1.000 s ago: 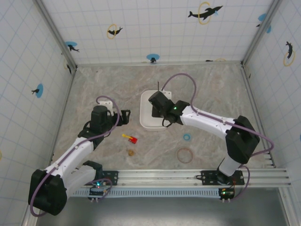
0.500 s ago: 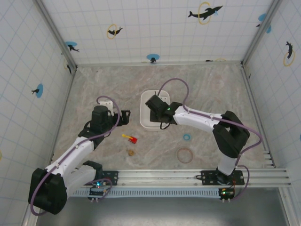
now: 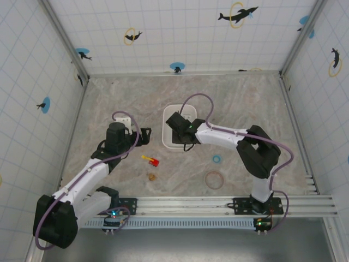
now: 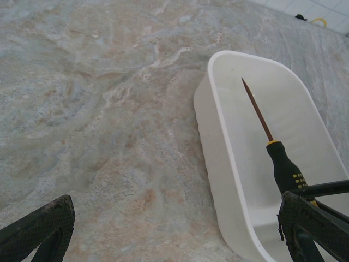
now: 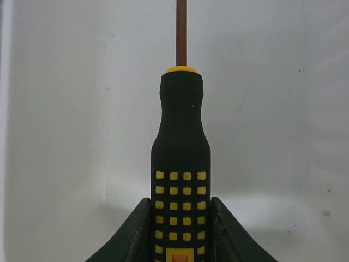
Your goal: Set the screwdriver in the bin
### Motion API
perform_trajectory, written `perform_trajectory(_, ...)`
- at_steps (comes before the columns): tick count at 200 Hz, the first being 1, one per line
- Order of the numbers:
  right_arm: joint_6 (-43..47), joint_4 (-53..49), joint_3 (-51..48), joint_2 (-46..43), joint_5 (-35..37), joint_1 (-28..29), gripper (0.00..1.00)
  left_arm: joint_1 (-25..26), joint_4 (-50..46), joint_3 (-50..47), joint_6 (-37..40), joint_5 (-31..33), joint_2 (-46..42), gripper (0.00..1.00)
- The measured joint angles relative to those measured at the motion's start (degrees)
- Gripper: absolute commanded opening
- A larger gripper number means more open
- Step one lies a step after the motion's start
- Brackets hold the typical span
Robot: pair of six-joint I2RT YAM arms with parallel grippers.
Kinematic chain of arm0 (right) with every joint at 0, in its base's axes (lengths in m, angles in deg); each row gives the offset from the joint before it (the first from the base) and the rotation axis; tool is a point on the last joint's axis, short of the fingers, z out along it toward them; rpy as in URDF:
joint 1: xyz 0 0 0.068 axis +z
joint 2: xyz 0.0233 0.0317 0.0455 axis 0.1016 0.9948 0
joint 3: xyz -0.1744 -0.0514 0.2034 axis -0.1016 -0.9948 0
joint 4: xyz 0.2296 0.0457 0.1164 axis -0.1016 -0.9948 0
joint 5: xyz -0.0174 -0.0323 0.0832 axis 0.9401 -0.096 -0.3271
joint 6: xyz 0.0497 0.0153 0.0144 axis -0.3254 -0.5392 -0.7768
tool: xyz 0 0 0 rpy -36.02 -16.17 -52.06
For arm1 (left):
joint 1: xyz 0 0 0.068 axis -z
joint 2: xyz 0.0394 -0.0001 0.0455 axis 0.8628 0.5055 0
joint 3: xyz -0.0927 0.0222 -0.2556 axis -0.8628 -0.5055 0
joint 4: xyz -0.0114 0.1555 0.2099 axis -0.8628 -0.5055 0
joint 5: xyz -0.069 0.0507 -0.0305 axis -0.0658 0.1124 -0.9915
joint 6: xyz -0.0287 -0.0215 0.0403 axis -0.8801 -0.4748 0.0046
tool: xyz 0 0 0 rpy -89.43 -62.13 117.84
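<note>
Screwdriver (image 4: 281, 164) within bin (image 4: 203, 131), clear of both long walls

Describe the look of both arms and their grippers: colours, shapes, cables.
The left arm and the right arm match: white tubular links joined by chunky black joint housings. A lilac cable loops loosely along each. The left gripper and the right gripper are black. Up close, the left gripper's fingers are dark, flat and tapering, with a speckled surface.

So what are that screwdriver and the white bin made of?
Screwdriver: handle looks like matte black rubbery plastic with yellow inset squares; shaft thin brownish metal rod, probably. Bin: likely smooth white plastic, from its soft sheen and rounded moulded rim.
</note>
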State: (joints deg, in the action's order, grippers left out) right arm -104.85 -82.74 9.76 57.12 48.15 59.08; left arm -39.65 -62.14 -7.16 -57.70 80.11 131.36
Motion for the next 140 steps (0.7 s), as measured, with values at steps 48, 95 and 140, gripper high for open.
perform_trajectory(48,0.0,0.0,0.5,1.8,-0.3,0.0,0.11,0.0,0.0,-0.2,0.0,0.0,0.0,0.98)
perform_trajectory(95,0.0,0.0,1.0,3.3,-1.0,-0.1,0.29,0.0,0.0,-0.3,0.0,0.2,0.0,0.98)
perform_trajectory(140,0.1,0.1,1.1,3.8,-1.3,-0.2,0.37,0.0,0.0,-0.3,0.0,0.2,0.0,0.98)
